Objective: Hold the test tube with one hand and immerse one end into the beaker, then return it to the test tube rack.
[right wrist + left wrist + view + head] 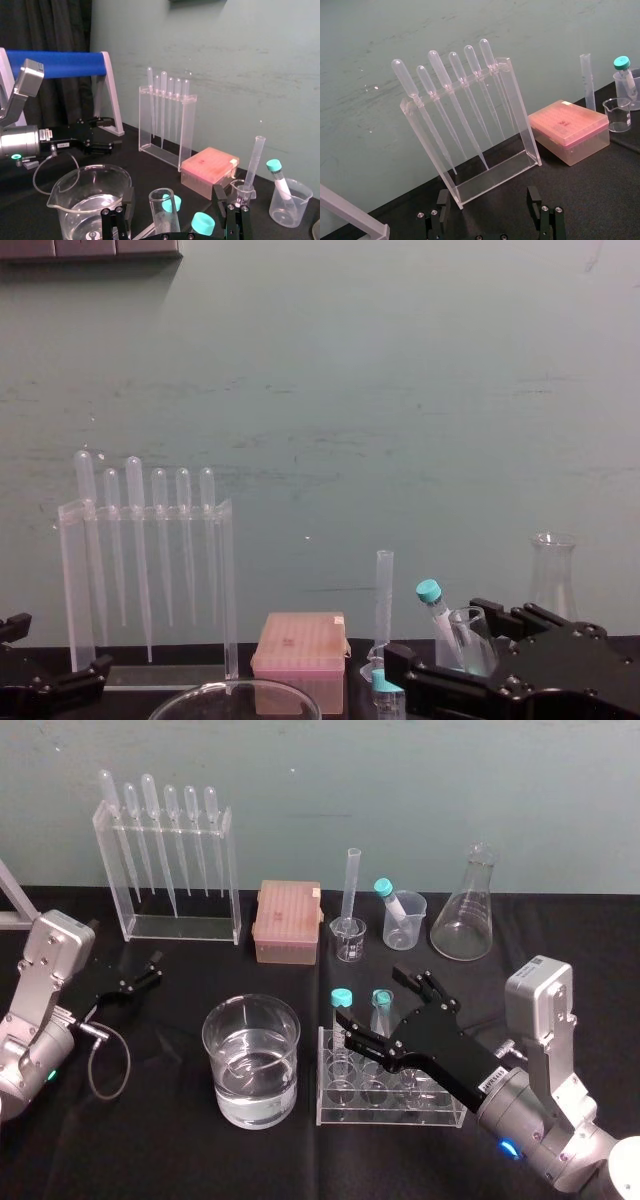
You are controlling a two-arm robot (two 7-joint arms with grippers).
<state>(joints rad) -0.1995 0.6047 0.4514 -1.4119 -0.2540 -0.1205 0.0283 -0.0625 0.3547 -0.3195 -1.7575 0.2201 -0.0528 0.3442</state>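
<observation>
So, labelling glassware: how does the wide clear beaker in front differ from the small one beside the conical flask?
The wide clear glass beaker is far broader and holds clear liquid; the small clear beaker holds a leaning teal-capped tube. The wide one stands farther forward. Both are clear and upright.

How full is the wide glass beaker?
Partly full: clear liquid reaches about halfway up the beaker in the head view.

On inspection I count six pipettes, three teal-capped tubes, two uncapped clear tubes, two small beakers, two clear racks, and one each of wide beaker, conical flask and pink box.
</observation>
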